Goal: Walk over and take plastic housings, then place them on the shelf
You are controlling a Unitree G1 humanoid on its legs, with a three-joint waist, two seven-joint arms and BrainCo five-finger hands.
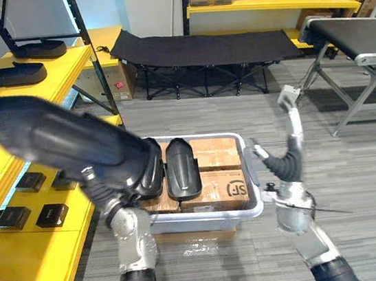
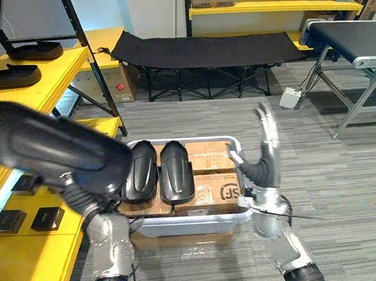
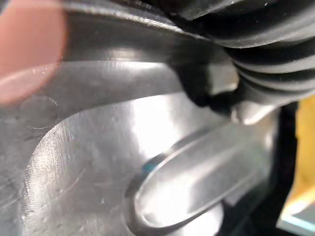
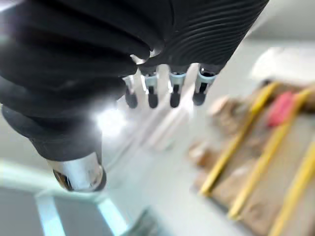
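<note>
Left hand (image 1: 103, 192) carries one black housing (image 1: 49, 139) high beside the bin (image 1: 251, 201), its grip hidden, can't tell. Right hand (image 2: 264, 165) is spread, empty. Next, I reckon: swing left and lay it on the yellow shelf (image 1: 25, 273).

Head cams: L + R eye, stereo pair, high up, facing down + fwd over floor. Both share same scene w/ slight sideways offset: white bin (image 1: 205, 218) w/ binned housings (image 2: 176, 171) at centre, yellow shelf (image 1: 30, 258) on robot's left, black cot (image 1: 203, 47) + conveyor (image 1: 358, 33) at back. Large black housing (image 1: 56, 138) v. close to lenses, covers left part.
L wrist cam: by left hand (image 3: 275, 59), almost against glossy grey surface (image 3: 113, 157).
R wrist cam: looks along right hand (image 4: 150, 93), past straight fingers, to blurred yellow bars (image 4: 266, 157) well beyond.
</note>
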